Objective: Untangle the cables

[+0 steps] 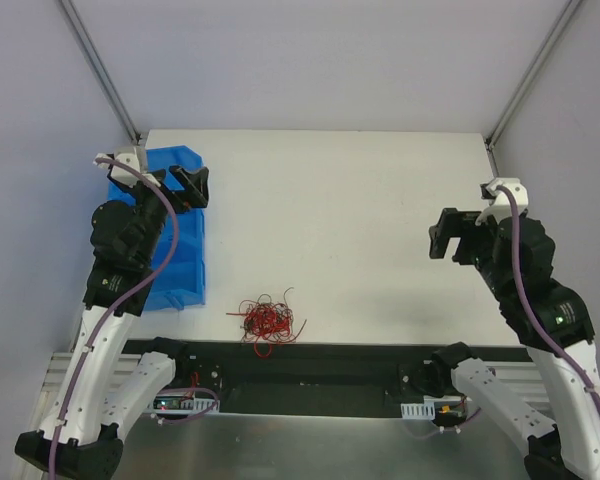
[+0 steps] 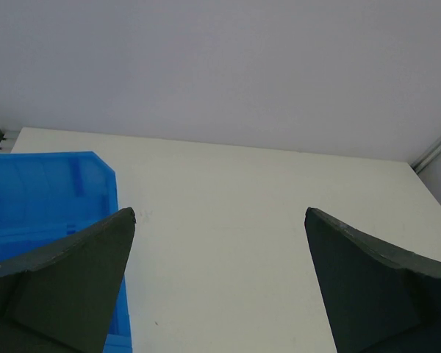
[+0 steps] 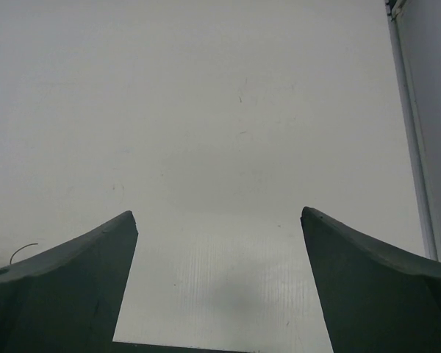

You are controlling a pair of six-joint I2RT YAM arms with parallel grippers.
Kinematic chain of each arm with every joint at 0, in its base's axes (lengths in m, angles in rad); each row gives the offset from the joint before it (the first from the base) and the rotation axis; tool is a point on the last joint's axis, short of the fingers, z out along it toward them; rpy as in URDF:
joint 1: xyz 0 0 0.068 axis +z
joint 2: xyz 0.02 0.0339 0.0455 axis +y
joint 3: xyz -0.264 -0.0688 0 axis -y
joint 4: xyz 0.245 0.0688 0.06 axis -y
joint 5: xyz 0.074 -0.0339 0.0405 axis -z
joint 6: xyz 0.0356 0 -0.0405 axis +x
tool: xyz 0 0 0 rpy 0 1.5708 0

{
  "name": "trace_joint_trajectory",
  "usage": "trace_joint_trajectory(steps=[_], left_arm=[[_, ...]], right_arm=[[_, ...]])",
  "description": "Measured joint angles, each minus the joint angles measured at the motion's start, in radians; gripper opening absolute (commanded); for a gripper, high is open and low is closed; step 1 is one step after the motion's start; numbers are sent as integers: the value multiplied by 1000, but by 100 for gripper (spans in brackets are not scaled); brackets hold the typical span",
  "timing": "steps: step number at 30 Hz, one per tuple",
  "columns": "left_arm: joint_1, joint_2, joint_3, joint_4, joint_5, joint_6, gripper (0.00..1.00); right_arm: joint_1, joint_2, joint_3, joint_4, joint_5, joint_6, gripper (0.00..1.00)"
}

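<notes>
The cables [image 1: 267, 318] are a small tangle of thin red and dark wires lying on the white table near its front edge, left of centre. My left gripper [image 1: 192, 187] is open and empty, held above the right edge of the blue bin, well behind the tangle. My right gripper [image 1: 442, 240] is open and empty over the right part of the table, far from the tangle. In the left wrist view the gripper [image 2: 219, 213] has nothing between its jaws. In the right wrist view the gripper [image 3: 217, 213] is also empty, and a thin wire end [image 3: 22, 251] shows at the far left edge.
A blue bin [image 1: 172, 235] stands at the table's left edge, also seen in the left wrist view [image 2: 40, 187]. Metal frame posts [image 1: 100, 70] rise at the back corners. The table's front edge [image 1: 360, 345] borders a black rail.
</notes>
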State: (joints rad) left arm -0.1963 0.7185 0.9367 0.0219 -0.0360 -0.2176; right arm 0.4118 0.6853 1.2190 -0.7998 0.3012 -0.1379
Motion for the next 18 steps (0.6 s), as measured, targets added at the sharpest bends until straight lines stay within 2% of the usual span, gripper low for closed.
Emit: trace_joint_trajectory(steps=[3, 6, 11, 18], left_arm=[[0, 24, -1, -5, 3, -7, 99], [0, 30, -6, -1, 10, -8, 99], [0, 40, -11, 8, 35, -9, 99], [-1, 62, -30, 27, 77, -8, 99]], right_arm=[[10, 49, -34, 29, -43, 38, 96], [71, 135, -87, 85, -110, 90, 96], [313, 340, -200, 253, -209, 213, 96], [623, 729, -195, 457, -267, 306, 96]])
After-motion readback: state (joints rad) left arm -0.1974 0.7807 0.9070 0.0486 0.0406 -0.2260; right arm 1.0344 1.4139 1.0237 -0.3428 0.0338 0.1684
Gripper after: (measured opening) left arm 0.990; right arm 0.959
